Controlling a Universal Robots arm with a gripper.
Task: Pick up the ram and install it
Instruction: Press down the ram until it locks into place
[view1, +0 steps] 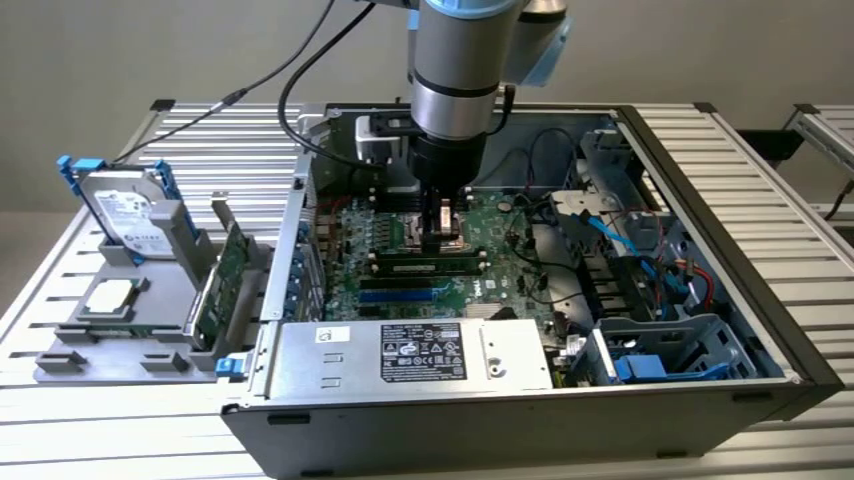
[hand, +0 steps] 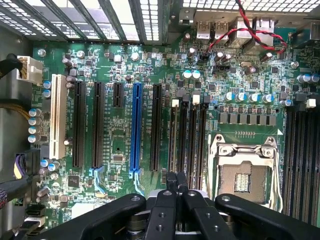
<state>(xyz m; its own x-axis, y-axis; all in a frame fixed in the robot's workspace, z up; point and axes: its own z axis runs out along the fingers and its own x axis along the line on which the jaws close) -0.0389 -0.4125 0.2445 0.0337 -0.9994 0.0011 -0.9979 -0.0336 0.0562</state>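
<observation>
Inside the case, gripper (hand: 176, 186) closed and empty, above the motherboard (hand: 150, 75)

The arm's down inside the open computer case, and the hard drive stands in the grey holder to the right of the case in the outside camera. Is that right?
Not quite. The exterior view shows the hard drive standing in the grey holder to the left of the case, not the right. The rest holds: the gripper is down inside the open case, over the motherboard.

Silver-grey cylindrical arm (view1: 454, 70) with pale blue joint cap, black cables, black screw-studded end effector (hand: 176, 192).
</observation>
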